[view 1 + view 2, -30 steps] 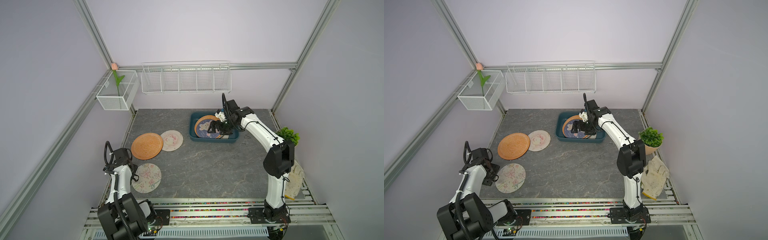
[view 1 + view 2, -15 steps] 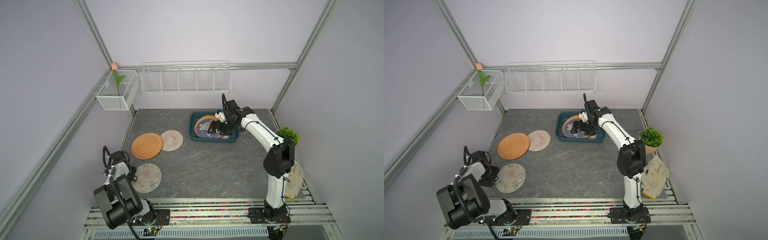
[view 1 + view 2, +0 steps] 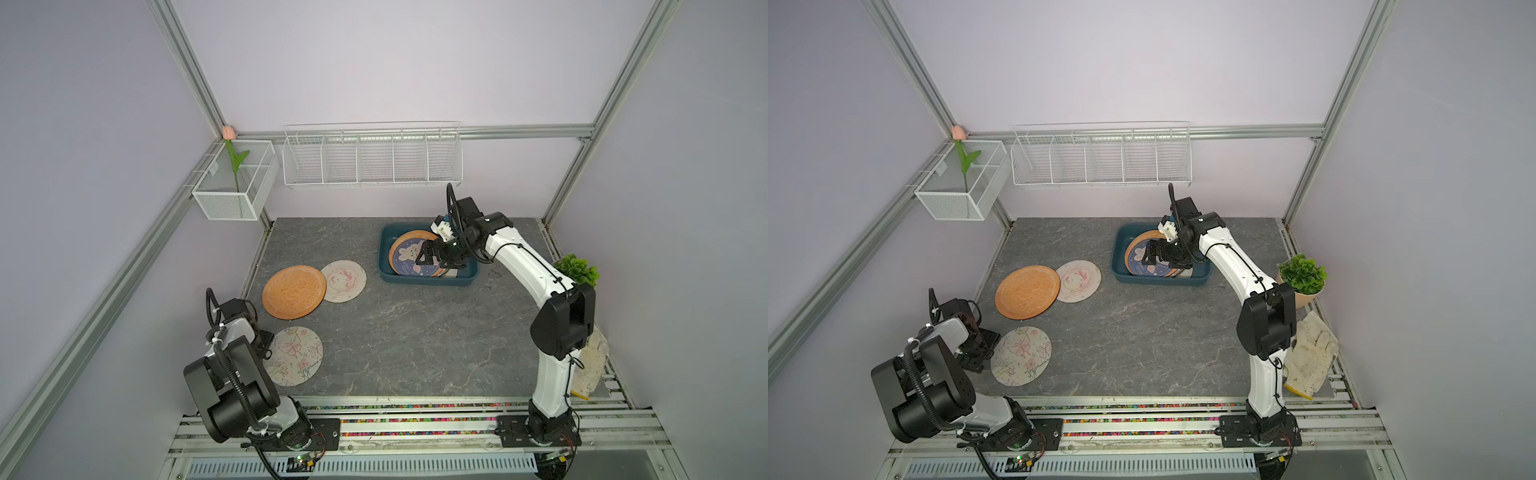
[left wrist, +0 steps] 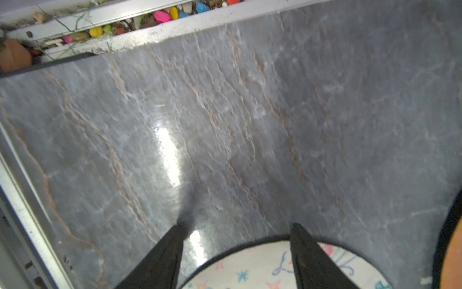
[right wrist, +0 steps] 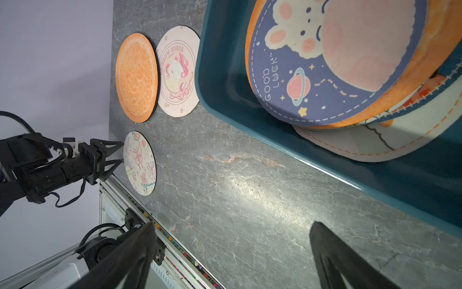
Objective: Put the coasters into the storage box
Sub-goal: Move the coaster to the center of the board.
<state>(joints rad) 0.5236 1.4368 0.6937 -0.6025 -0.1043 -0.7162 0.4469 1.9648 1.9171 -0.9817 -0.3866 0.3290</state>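
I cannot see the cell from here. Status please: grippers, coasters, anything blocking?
Left gripper open at the edge of the butterfly coaster, empty. Right gripper open over the box, empty. Three coasters on the table, several stacked in the box. Nothing blocking.

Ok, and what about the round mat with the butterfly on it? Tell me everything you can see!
The butterfly coaster is a thin, round, cream mat with a dark edge, printed with a pink butterfly, flowers and little stars. It lies flat on the grey table, by itself, near the left arm. The left end effector sits open at its rim; I cannot tell if it touches.
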